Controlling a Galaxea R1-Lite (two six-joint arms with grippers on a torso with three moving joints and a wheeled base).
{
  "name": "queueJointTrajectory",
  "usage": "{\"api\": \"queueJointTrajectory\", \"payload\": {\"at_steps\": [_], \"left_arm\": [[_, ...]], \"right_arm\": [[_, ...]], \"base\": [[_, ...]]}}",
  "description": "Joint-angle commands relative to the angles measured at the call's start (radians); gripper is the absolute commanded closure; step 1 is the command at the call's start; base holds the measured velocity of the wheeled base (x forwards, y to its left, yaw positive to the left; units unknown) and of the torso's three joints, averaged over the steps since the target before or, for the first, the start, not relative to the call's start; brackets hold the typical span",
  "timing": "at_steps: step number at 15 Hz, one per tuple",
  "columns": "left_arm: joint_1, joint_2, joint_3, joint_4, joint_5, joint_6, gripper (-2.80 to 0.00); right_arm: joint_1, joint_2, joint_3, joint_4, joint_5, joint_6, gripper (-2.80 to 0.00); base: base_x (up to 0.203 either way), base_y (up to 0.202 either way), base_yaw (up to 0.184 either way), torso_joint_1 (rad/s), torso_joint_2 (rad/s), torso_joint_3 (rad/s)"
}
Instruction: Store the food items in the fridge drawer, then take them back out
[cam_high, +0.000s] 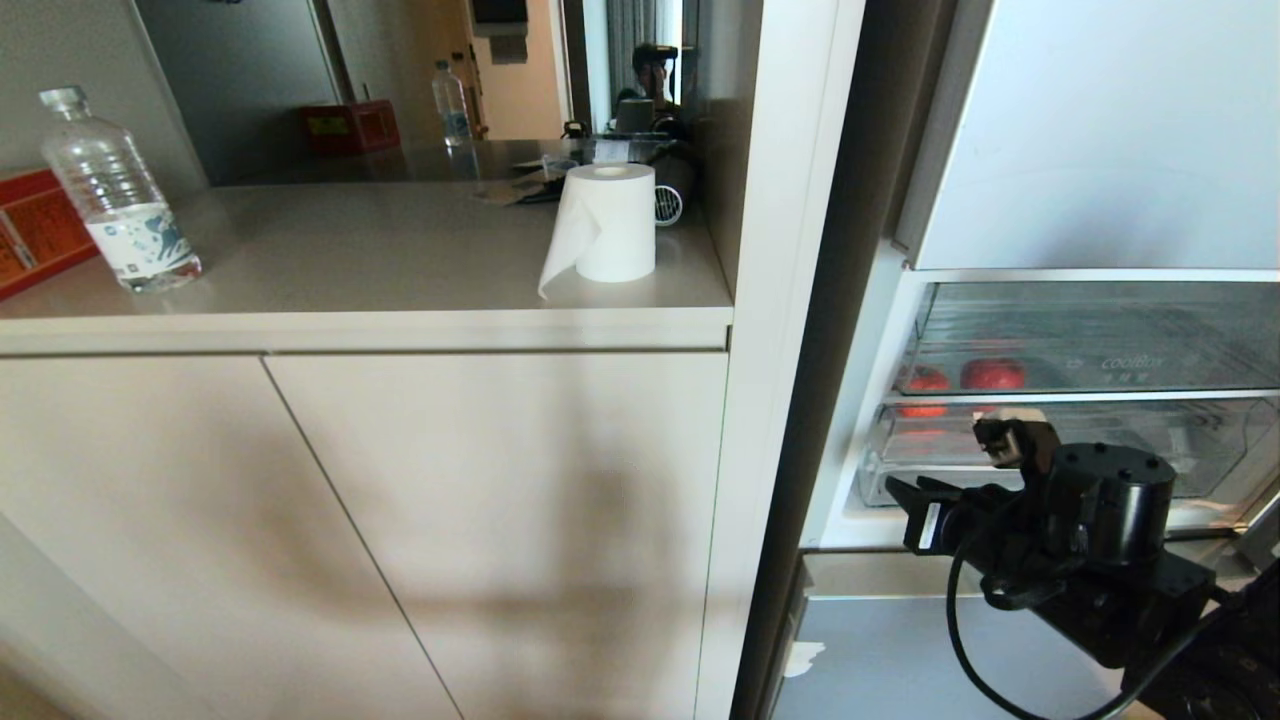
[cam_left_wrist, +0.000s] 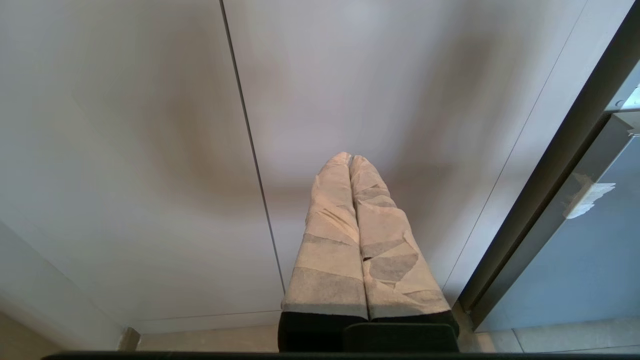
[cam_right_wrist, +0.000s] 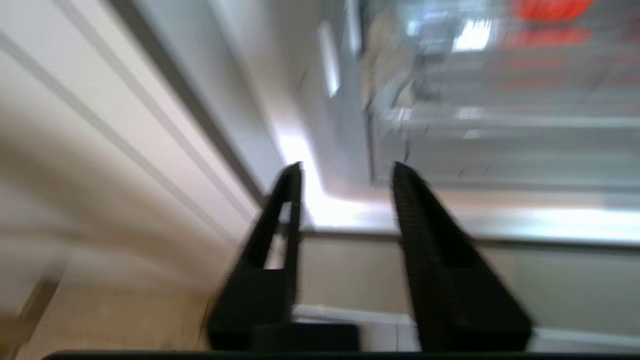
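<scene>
the right gripper (cam_high: 950, 470) hangs low in front of the open fridge, and its two black fingers (cam_right_wrist: 440, 250) stand apart with nothing between them. the two red fruits, the apple (cam_high: 992, 374) and the tangerine (cam_high: 925, 380), sit side by side behind the clear front of the drawer (cam_high: 1100, 340), near its left end. which fruit is which is a guess, since the plastic makes them hazy. the fruits lie higher than the gripper and deeper in the fridge, so the way to them goes up and forward. the drawer is wide from side to side, and its front lip runs across the gripper's path like a wall. the drawer looks pushed in, so it would likely have to be pulled out by that lip before a fruit can be reached. the right arm is much the nearer one. the left gripper (cam_left_wrist: 350, 159) is parked far off by the cupboard doors (cam_left_wrist: 150, 150), with its taped fingers (cam_left_wrist: 330, 240) pressed together and holding nothing.
</scene>
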Motion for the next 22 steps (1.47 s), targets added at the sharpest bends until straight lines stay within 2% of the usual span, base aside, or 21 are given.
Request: {"api": "queueJointTrajectory", "payload": {"at_steps": [1,3,6,13,22], "left_arm": [[0.000,0.001,0.000,0.000,0.000,0.000,0.00],[0.000,0.001,0.000,0.000,0.000,0.000,0.00],[0.000,0.001,0.000,0.000,0.000,0.000,0.00],[0.000,0.001,0.000,0.000,0.000,0.001,0.00],[0.000,0.001,0.000,0.000,0.000,0.000,0.00]], "right_arm": [[-0.021,0.054,-0.015,-0.061,0.002,-0.003,-2.80],[-0.049,0.156,-0.011,-0.210,0.021,-0.046,-2.80],[-0.074,0.255,-0.016,-0.290,0.066,-0.086,-2.80],[-0.081,0.281,-0.090,-0.290,0.076,-0.082,-2.80],[-0.103,0.186,-0.038,-0.290,0.077,-0.082,-2.80]], "base": [[0.000,0.000,0.000,0.000,0.00,0.000],[0.000,0.000,0.000,0.000,0.00,0.000],[0.000,0.000,0.000,0.000,0.00,0.000],[0.000,0.000,0.000,0.000,0.00,0.000],[0.000,0.000,0.000,0.000,0.00,0.000]]}}
